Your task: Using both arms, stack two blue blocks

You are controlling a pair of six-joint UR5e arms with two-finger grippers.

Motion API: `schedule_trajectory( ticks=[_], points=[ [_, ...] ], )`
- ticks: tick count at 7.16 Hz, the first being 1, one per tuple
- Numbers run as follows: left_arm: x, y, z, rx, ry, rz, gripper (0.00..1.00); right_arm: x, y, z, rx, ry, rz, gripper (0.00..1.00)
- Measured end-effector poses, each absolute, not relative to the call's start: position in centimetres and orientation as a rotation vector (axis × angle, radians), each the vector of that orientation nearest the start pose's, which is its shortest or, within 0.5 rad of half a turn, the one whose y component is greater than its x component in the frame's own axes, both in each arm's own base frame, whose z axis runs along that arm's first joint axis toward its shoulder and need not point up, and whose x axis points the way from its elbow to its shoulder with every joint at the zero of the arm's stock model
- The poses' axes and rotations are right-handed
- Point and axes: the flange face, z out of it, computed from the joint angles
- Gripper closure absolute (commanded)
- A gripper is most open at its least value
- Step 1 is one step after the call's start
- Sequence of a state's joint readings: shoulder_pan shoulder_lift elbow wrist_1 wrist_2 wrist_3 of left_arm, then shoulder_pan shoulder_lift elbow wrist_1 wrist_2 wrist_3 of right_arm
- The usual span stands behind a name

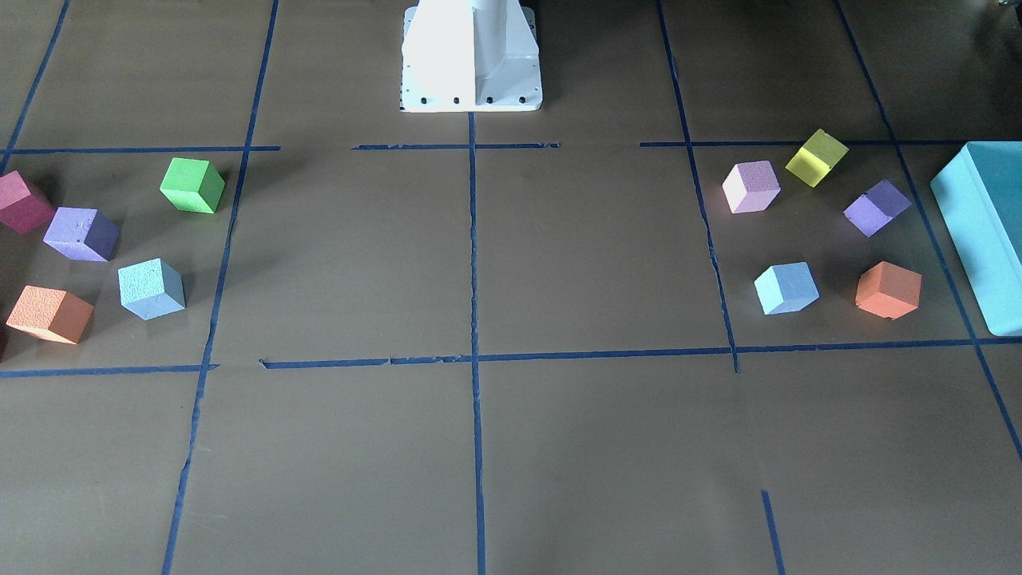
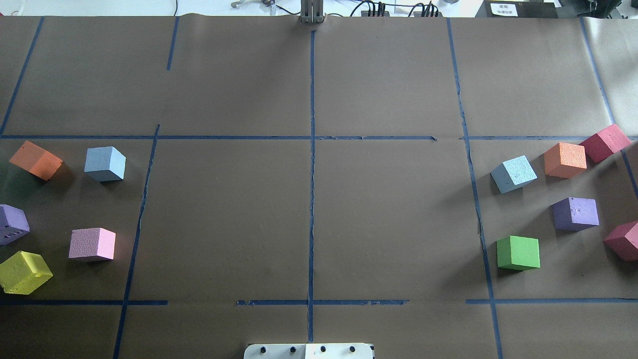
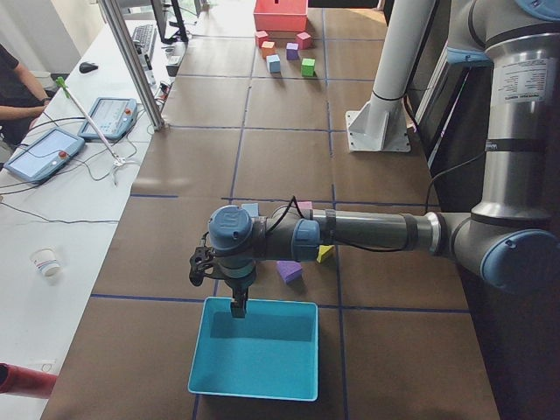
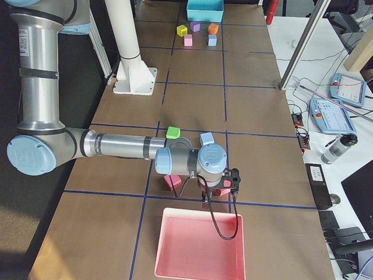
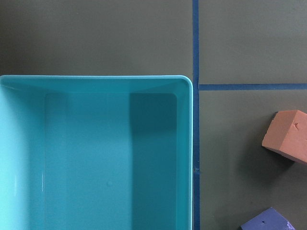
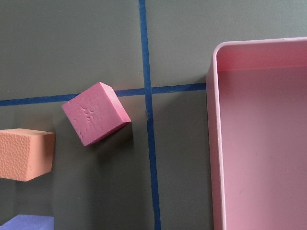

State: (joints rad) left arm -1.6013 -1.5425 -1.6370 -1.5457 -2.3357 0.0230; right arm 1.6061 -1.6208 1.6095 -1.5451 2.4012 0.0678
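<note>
1. Over the teal box [image 3: 262, 360], the left pincer [image 3: 238, 307] hangs from the near arm and points down. I cannot tell if it is released or clenched.
2. The first blue block [image 2: 105, 164] sits on the table past that pincer, toward the middle of the table. It touches no other block.
3. The right pincer [image 4: 207, 201] hangs by the rim of the pink tray [image 4: 198, 251]. I cannot tell its state either.
4. The second blue block [image 2: 514, 174] sits past this pincer, just beside an orange block [image 2: 565, 159].
5. The two blue blocks lie well apart, one on each side of the table.
</note>
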Motion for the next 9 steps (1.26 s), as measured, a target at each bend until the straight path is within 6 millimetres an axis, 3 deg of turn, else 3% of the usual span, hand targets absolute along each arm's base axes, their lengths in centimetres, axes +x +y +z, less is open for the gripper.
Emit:
schedule_trajectory(
  ticks=[2, 4, 7, 9],
  points=[
    [-7.8, -47.9, 64.2, 0.037, 0.765, 0.001, 0.00, 7.7, -47.1, 64.7, 0.017, -0.829, 0.088, 0.00],
    [-7.8, -48.0, 63.8, 0.043, 0.766, -0.001, 0.00, 6.9, -47.8, 60.2, 0.094, -0.825, 0.038, 0.00],
    [-7.6, -48.5, 61.7, 0.083, 0.766, 0.014, 0.00, 2.4, -49.3, 53.7, 0.174, -0.838, -0.092, 0.00],
    [-6.7, -48.9, 60.2, 0.104, 0.767, 0.041, 0.00, -3.3, -49.7, 51.2, 0.146, -0.861, -0.094, 0.00]
  ],
)
